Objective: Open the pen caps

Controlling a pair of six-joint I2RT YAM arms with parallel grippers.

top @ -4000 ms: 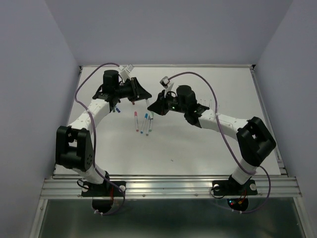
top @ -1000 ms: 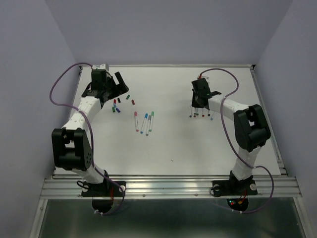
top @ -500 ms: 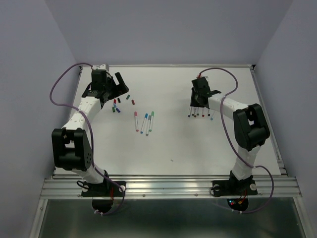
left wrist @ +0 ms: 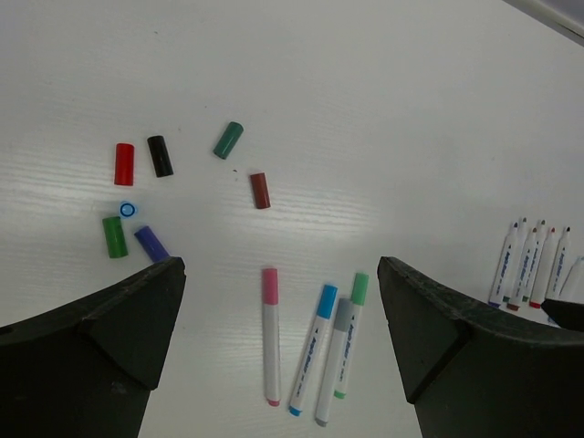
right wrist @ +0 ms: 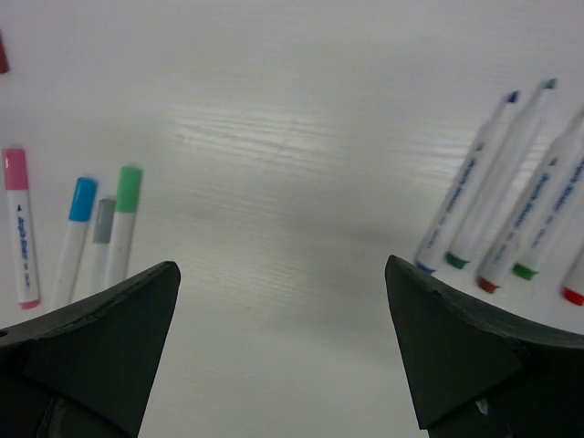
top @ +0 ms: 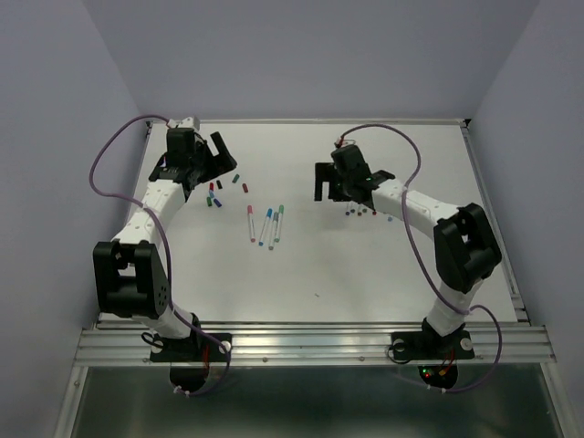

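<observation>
Several loose pen caps lie at the table's back left: red (left wrist: 124, 164), black (left wrist: 161, 156), teal (left wrist: 228, 140), brown (left wrist: 260, 190), green (left wrist: 113, 236) and purple (left wrist: 151, 244). From above they form one cluster (top: 216, 192). My left gripper (top: 208, 157) hovers open above them, holding nothing. Three capped pens, pink (left wrist: 270, 333), blue (left wrist: 312, 347) and green (left wrist: 350, 333), lie side by side with a grey one (left wrist: 333, 360). A row of uncapped pens (right wrist: 474, 196) lies at the right (top: 367, 212). My right gripper (right wrist: 281, 269) hangs open and empty just left of that row.
The white table (top: 365, 265) has a raised rim at the back and sides (top: 474, 155). A small blue ring-like cap (left wrist: 128, 209) stands on end among the loose caps. Both arms reach over the far half of the table.
My right gripper has opened and swung right, toward the row of uncapped pens, away from the table's middle. The left arm has swung left and opened.
</observation>
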